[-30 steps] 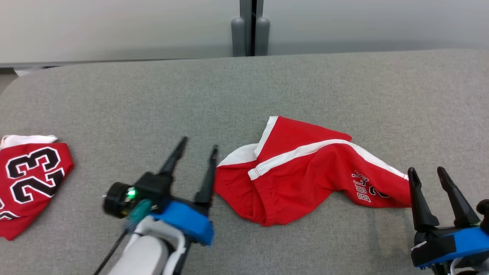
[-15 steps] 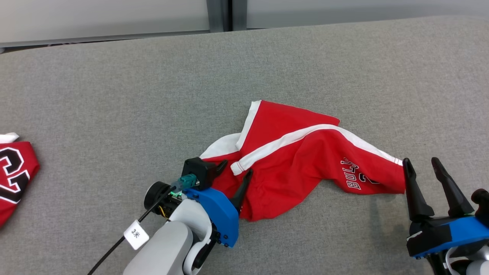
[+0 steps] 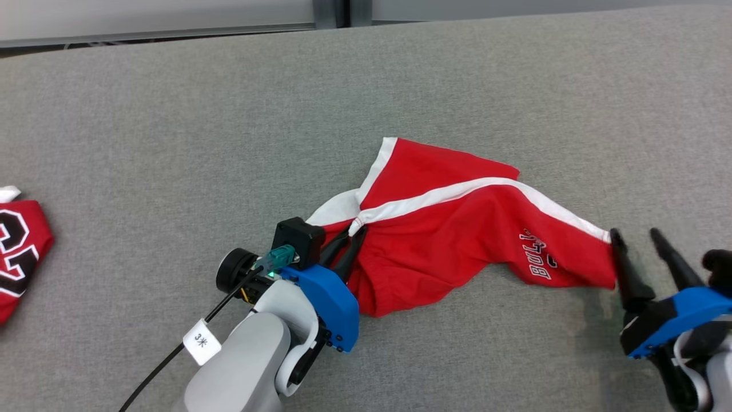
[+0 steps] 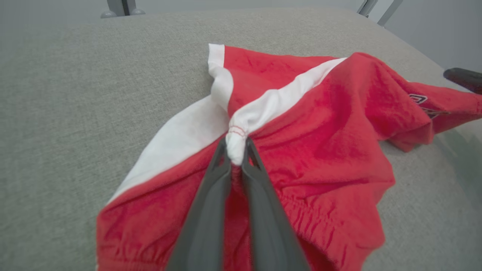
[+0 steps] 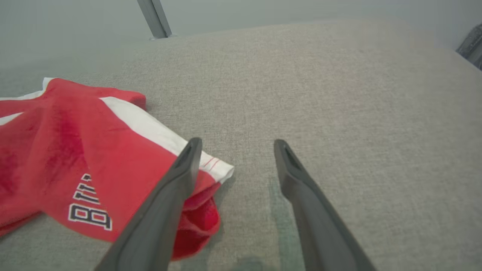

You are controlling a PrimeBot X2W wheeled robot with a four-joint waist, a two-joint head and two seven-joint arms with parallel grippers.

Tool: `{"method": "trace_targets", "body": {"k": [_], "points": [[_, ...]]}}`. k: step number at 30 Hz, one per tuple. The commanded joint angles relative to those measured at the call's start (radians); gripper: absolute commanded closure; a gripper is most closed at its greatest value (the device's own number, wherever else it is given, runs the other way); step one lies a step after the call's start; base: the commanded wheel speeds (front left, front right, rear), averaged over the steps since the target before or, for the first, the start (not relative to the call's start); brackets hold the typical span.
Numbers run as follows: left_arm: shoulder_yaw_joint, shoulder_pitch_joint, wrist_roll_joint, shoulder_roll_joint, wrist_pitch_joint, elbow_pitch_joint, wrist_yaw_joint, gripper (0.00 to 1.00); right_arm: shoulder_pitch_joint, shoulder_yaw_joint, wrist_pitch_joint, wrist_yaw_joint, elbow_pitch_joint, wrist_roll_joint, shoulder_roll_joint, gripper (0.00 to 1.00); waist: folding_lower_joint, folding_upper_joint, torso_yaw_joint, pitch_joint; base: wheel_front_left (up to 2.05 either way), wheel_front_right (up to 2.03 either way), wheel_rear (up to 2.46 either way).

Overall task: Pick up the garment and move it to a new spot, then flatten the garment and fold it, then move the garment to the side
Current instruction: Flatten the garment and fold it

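The garment (image 3: 446, 229) is a pair of red shorts with white side stripes and black lettering, lying crumpled on the grey table (image 3: 229, 114). My left gripper (image 3: 353, 233) is shut on a bunched white stripe at its left waistband; in the left wrist view the two fingers pinch the garment (image 4: 320, 124) at the left gripper's tips (image 4: 236, 146). At the shorts' right leg end, my right gripper (image 3: 635, 237) stands open. In the right wrist view the right gripper (image 5: 234, 145) has its left finger over the hem of the garment (image 5: 75, 150) and bare table between the fingers.
A second red jersey (image 3: 17, 252) with black and white numbers lies at the table's far left edge. The table's back edge (image 3: 171, 37) runs along the top, with a grey post (image 3: 331, 11) behind it. A tagged cable (image 3: 201, 341) hangs from my left wrist.
My left gripper closed on the white stripe of the shorts, bunching the cloth. The head camera shifted a little. My right gripper edged closer to the leg hem, still open.
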Motion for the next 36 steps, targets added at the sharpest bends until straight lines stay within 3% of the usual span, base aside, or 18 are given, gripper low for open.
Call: {"method": "trace_targets", "body": {"k": [1,10,11,13,25,36], "points": [[-0.001,-0.016,0.004,-0.002,-0.01,0.0,-0.001,1.0,-0.024,0.034,0.009,0.0,0.039,0.019,-0.01,0.0,-0.0001,-0.0002,0.015,0.009,0.0,0.0,0.0],[-0.005,-0.02,0.01,-0.001,-0.053,0.0,0.005,1.0,-0.058,0.164,0.069,0.0,0.217,0.077,-0.033,0.0,-0.0001,-0.0002,0.029,0.029,0.0,0.0,0.0],[-0.005,-0.02,0.01,0.0,-0.057,0.001,0.006,1.0,-0.063,0.177,0.074,0.0,0.229,0.085,-0.031,0.27,-0.0001,-0.0002,0.029,0.03,0.0,0.0,0.0],[-0.002,-0.021,0.015,0.003,-0.076,-0.005,0.008,1.0,-0.069,0.19,0.07,0.0,0.245,0.088,-0.038,0.97,-0.0001,-0.0002,0.031,0.029,0.0,0.0,0.0],[0.029,0.014,0.054,0.061,-0.183,-0.131,0.07,1.0,-0.092,0.082,-0.099,0.0,0.108,0.054,-0.077,1.0,-0.0001,-0.0002,0.021,-0.034,0.0,0.0,0.0],[0.103,-0.036,0.118,0.182,-0.181,-0.462,0.14,1.0,-0.168,-0.028,-0.06,-0.001,-0.297,-0.029,-0.118,1.0,-0.0001,-0.0002,0.025,-0.147,0.0,0.0,0.0]]}}
